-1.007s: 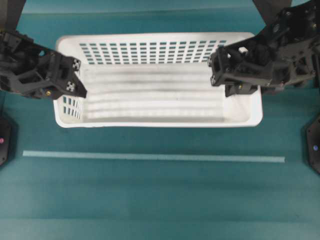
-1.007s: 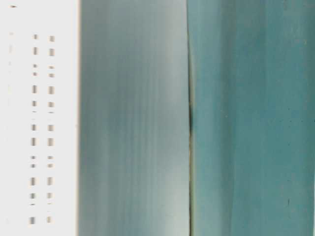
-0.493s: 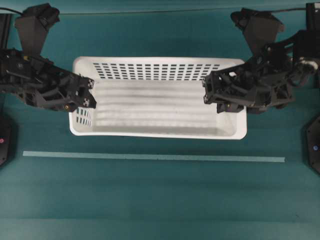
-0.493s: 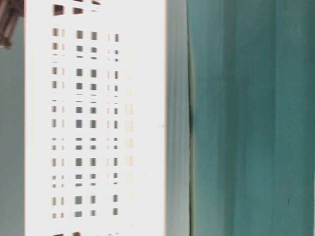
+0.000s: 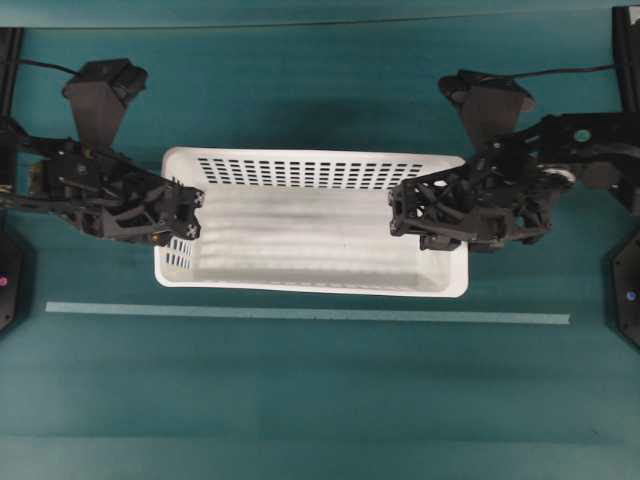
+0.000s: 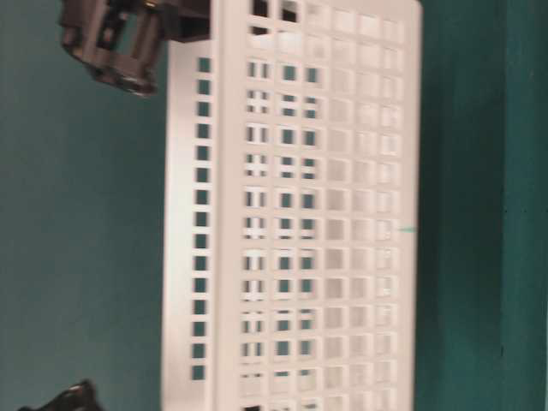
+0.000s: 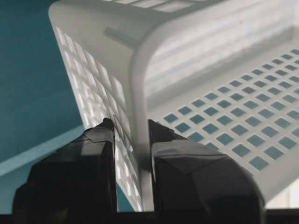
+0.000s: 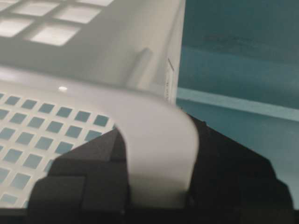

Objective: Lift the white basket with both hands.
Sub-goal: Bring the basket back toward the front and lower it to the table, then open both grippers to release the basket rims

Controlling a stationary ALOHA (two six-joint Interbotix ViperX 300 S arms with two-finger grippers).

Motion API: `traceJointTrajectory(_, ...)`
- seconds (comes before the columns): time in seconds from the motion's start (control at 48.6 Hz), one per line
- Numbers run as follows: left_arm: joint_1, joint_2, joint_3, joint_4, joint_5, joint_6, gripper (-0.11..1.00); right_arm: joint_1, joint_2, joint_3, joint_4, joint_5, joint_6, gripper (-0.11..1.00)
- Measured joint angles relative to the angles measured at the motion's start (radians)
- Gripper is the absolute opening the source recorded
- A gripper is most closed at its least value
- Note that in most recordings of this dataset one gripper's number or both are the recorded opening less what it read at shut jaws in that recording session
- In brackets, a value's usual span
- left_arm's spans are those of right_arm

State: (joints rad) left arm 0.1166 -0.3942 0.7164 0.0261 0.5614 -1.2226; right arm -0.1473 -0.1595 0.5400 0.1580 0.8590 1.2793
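Centrally, the white basket (image 5: 310, 225) hung between the two arms, above the teal surface (image 5: 300, 400) and just behind a pale strip (image 5: 300, 314); in the table-level view its slotted wall (image 6: 291, 214) filled the middle of the frame. The left gripper (image 5: 183, 213) pinched the basket's left end wall, one finger (image 7: 74, 172) outside and one inside, with the rolled rim between them. The right gripper (image 5: 408, 208) pinched the right end rim, which curled over its fingers (image 8: 88, 182). To lift well, both arms should probably rise at an equal rate, keeping the rim level and the spacing constant, so that neither narrow pinch slips or twists the thin plastic.
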Motion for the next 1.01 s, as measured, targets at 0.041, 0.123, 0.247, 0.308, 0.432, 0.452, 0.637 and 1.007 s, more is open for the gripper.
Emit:
traceJointTrajectory(0.041, 0.000, 0.017, 0.000, 0.000, 0.000, 0.002, 0.08, 0.000, 0.014, 0.002, 0.002, 0.000, 0.000, 0.19)
traceJointTrajectory(0.123, 0.000, 0.048, 0.000, 0.000, -0.006, 0.006, 0.08, 0.002, 0.038, 0.002, 0.000, 0.000, 0.000, 0.19)
traceJointTrajectory(0.247, 0.000, 0.089, 0.003, 0.000, -0.023, 0.008, 0.06, 0.003, 0.063, 0.002, 0.003, 0.000, 0.000, 0.19)
traceJointTrajectory(0.308, -0.002, 0.114, 0.003, 0.002, -0.028, 0.008, 0.06, 0.005, 0.072, 0.002, 0.005, 0.000, -0.002, 0.19)
traceJointTrajectory(0.432, -0.009, 0.149, 0.003, 0.002, -0.032, 0.008, 0.06, 0.009, 0.097, 0.003, 0.006, 0.000, -0.002, 0.19)
traceJointTrajectory(0.452, -0.011, 0.153, 0.003, 0.002, -0.032, 0.008, 0.06, 0.009, 0.101, 0.003, 0.008, 0.000, 0.000, 0.19)
traceJointTrajectory(0.637, -0.020, 0.187, 0.003, 0.002, -0.041, 0.008, 0.06, 0.012, 0.120, 0.014, 0.009, -0.002, -0.002, 0.19)
traceJointTrajectory(1.007, -0.041, 0.247, -0.011, 0.003, -0.057, -0.020, 0.03, 0.018, 0.132, 0.051, 0.012, -0.037, 0.000, 0.19)
